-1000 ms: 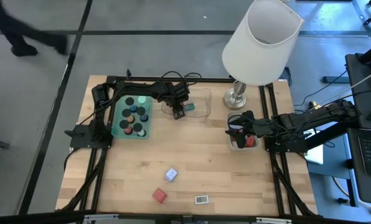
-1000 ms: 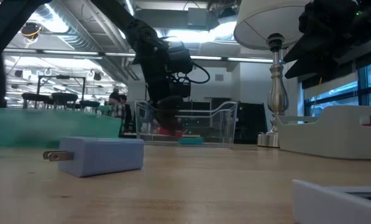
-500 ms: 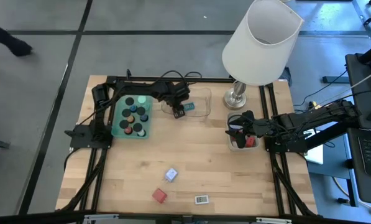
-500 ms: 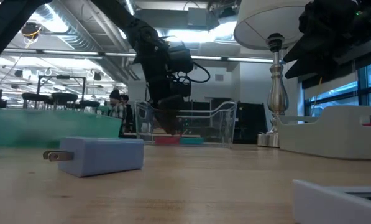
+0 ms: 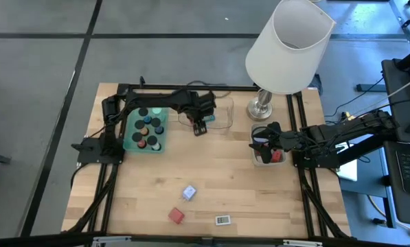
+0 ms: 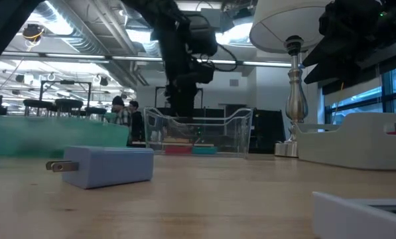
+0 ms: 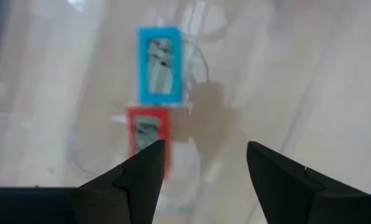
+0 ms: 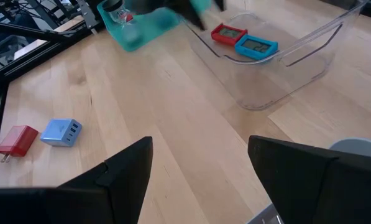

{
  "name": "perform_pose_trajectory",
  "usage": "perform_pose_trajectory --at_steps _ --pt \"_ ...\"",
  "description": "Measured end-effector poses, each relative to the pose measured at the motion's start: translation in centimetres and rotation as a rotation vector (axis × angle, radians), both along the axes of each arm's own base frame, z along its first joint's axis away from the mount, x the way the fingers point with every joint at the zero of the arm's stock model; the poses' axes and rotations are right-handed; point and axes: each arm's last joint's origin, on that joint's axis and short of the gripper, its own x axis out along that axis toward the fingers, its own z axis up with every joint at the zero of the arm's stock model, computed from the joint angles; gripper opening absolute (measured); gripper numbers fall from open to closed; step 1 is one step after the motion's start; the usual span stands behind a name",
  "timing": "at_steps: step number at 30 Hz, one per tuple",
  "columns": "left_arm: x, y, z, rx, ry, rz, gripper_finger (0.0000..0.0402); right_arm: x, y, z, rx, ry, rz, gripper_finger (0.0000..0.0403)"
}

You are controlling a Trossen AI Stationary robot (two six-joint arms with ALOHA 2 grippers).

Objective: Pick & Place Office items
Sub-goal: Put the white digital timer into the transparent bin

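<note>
My left gripper [image 5: 200, 125] hangs open above the clear tray [image 5: 222, 120], at its left end. In the left wrist view the fingers [image 7: 205, 144] point down at a red labelled rectangle [image 7: 148, 134] and a blue one [image 7: 160, 65], both flat on the tray floor. My right gripper [image 5: 258, 142] waits open over the grey tray [image 5: 266, 158], which holds a red bit. Coloured cylinders with black tops stand in the green tray [image 5: 145, 128]. A blue plug block [image 5: 189, 193], a red block [image 5: 176, 216] and a white labelled rectangle [image 5: 222, 220] lie on the near table.
A big white-shaded lamp [image 5: 287, 44] stands on its metal foot [image 5: 259, 108] at the far edge, between the clear and grey trays. Black frame rails run along the left, right and far sides. Bare wood lies in the table's middle, between the trays and the near items.
My left gripper has risen out of the clear tray and shifted slightly toward the table's right. The red labelled rectangle that was under its fingers now lies flat on the tray floor beside the blue one.
</note>
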Motion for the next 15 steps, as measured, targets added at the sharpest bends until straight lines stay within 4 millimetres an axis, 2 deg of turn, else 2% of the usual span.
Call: perform_pose_trajectory --at_steps 5,9,13,15 --pt "0.3 -4.3 0.9 0.005 0.026 -0.104 0.0215 0.0 0.0 0.0 0.000 0.000 0.000 0.0268" --pt "0.3 -7.9 2.6 0.012 -0.030 -0.193 0.0210 0.0 0.0 0.0 0.000 0.000 0.000 0.0268" --pt "-1.0 -11.2 3.8 0.062 -0.062 -0.268 0.0204 0.0 0.0 0.0 0.000 0.000 0.000 0.0268" --pt "-2.0 -12.3 4.5 0.102 -0.088 -0.243 0.0201 0.0 0.0 0.0 0.000 0.000 0.000 0.0268"
